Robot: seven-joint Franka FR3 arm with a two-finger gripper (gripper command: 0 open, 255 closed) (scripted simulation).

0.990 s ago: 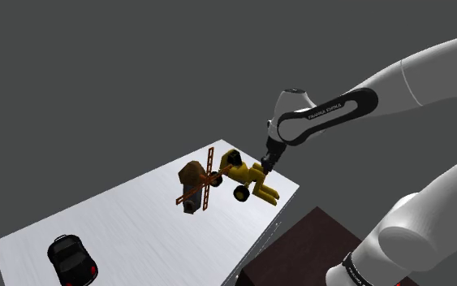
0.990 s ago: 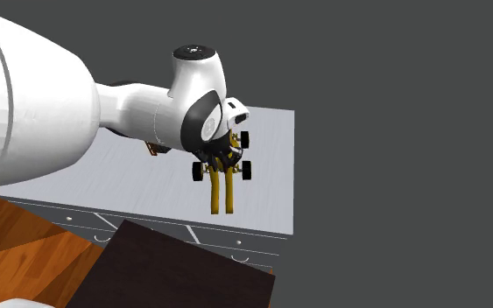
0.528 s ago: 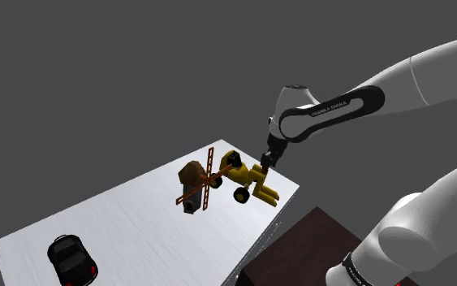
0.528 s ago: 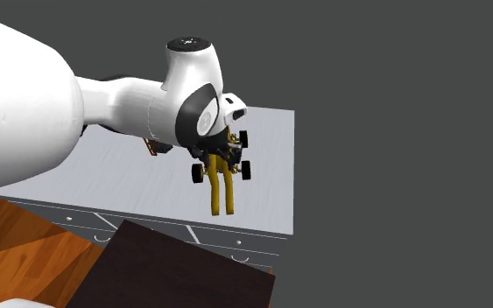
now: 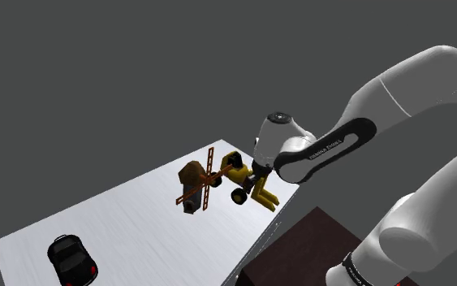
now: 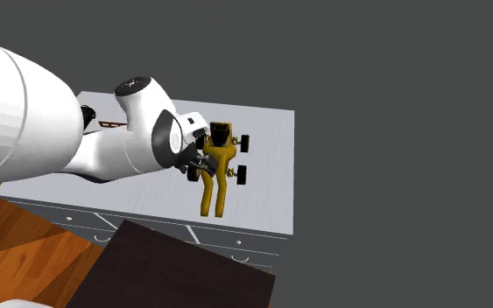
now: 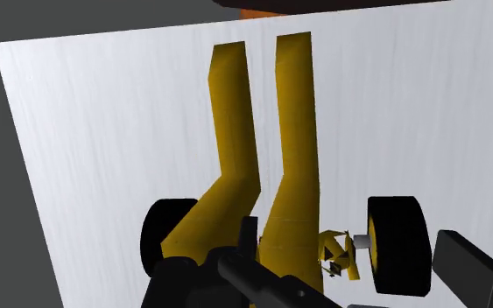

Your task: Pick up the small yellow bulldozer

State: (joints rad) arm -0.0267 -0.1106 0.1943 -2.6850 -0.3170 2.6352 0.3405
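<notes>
The small yellow bulldozer [image 5: 247, 182] with black wheels lies on the white table [image 5: 137, 219] near its corner by the stand. Its two long yellow arms [image 7: 262, 131] point toward the table edge. My black gripper [image 5: 256, 172] sits low right over its body, fingers apart around one arm and wheel. In the wrist view the gripper [image 7: 323, 284] is open: one fingertip [image 7: 474, 267] stands clear outside a black wheel [image 7: 397, 243], and the other is between the two yellow arms. From the second exterior view the bulldozer [image 6: 217, 171] rests flat beside the gripper [image 6: 202, 160].
A brown windmill-like toy [image 5: 196, 185] stands just beside the bulldozer. A black toy car [image 5: 71, 260] sits at the table's far corner in the shoulder view's lower left. The dark stand [image 5: 308, 248] lies below the table edge; the table front has drawers [image 6: 148, 229].
The fingers are wide apart at the bulldozer. The hand has dropped lower and the wrist has swung over; the bulldozer has shifted a little on the table.
</notes>
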